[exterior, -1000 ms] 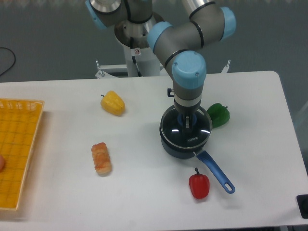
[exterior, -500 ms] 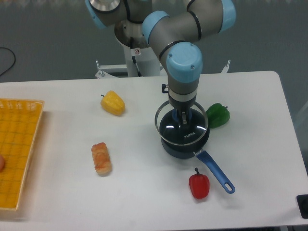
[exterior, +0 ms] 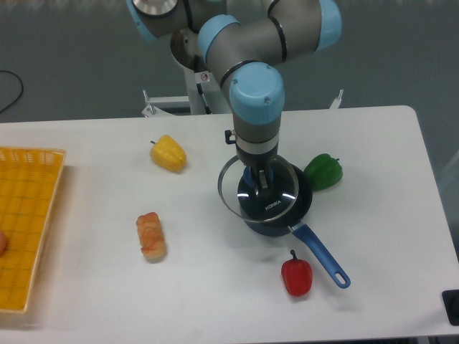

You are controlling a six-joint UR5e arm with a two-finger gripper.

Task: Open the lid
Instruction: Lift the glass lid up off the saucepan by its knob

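Note:
The lid (exterior: 276,204) is a round clear glass disc with a thin metal rim and white lettering. My gripper (exterior: 257,178) is shut on its blue centre knob and holds it lifted, shifted left so its left edge overhangs the table. The dark blue saucepan (exterior: 297,215) sits below on the white table, partly uncovered on its right side, its long blue handle (exterior: 322,256) pointing to the front right. The arm hides only part of the knob.
A green pepper (exterior: 324,171) lies right of the pan, a red pepper (exterior: 297,276) in front by the handle. A yellow pepper (exterior: 169,153) and a bread roll (exterior: 151,236) lie to the left. A yellow basket (exterior: 25,229) stands at the left edge.
My gripper has lifted the lid off the saucepan and carried it to the left, so the pan's right rim now shows uncovered.

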